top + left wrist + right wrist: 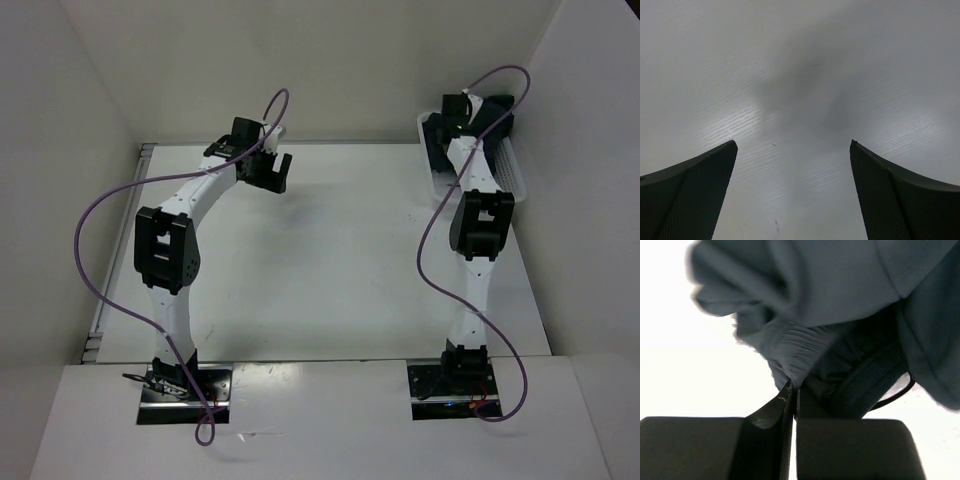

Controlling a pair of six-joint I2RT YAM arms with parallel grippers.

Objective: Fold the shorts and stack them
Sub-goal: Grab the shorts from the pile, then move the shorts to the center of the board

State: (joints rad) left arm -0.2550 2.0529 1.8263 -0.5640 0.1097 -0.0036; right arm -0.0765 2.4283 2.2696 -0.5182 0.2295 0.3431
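The dark charcoal shorts [840, 290] hang bunched in front of my right gripper [794, 387]. Its jaws are pressed together on a gathered edge of the fabric. In the top view the right gripper [462, 108] is over the white lattice basket [520, 178] at the far right, with the dark shorts [498, 112] beside it. My left gripper [272, 172] is open and empty above the far left part of the table. In the left wrist view its gripper [793, 144] shows two spread fingers [700, 190] over bare white table.
White walls close the table in on the left, back and right. The basket stands against the right wall. Purple cables loop off both arms. The white table [330, 260] lies between the arms.
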